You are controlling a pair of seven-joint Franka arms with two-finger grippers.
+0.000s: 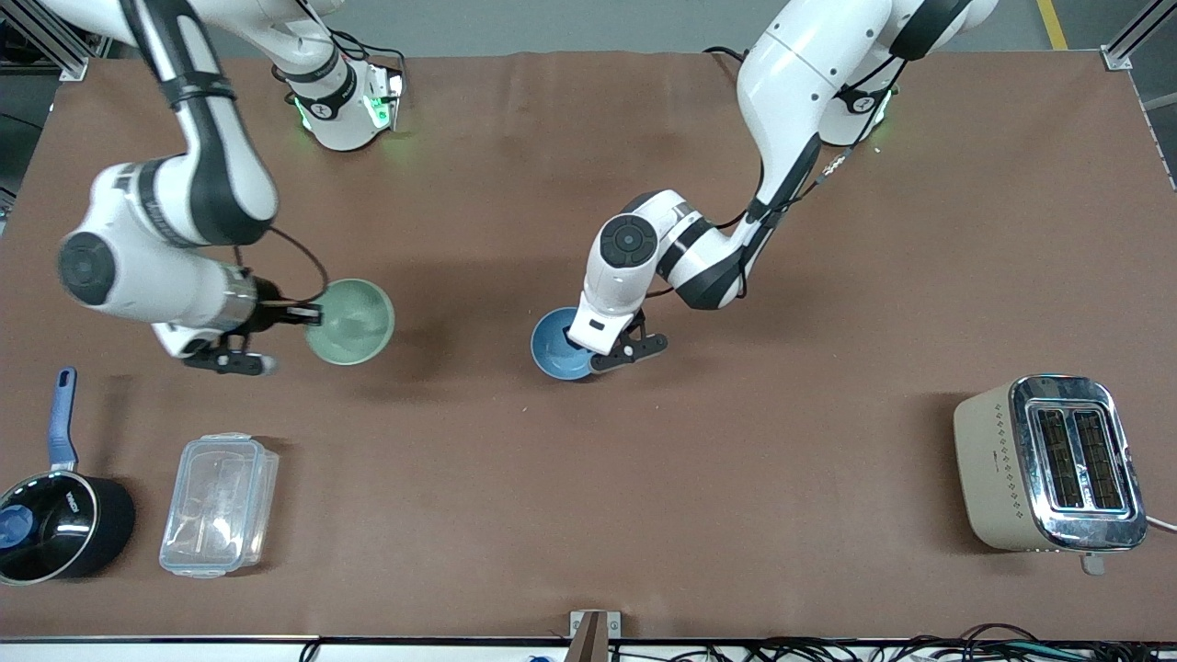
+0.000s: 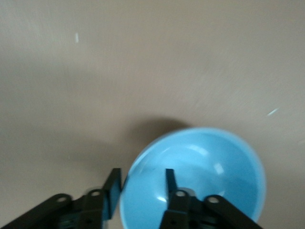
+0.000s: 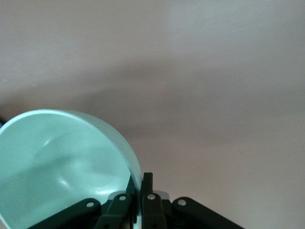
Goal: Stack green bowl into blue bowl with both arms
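The green bowl (image 1: 352,322) hangs tilted above the table at the right arm's end. My right gripper (image 1: 308,315) is shut on its rim. In the right wrist view the green bowl (image 3: 62,162) fills one side and the gripper (image 3: 139,185) pinches its wall. The blue bowl (image 1: 554,345) sits on the table near the middle. My left gripper (image 1: 588,357) is low over it. In the left wrist view the gripper (image 2: 141,183) is open and straddles the rim of the blue bowl (image 2: 209,171), one finger inside and one outside.
A black saucepan with a blue handle (image 1: 55,519) and a clear plastic container (image 1: 219,504) stand near the front edge at the right arm's end. A beige toaster (image 1: 1048,462) stands near the front edge at the left arm's end.
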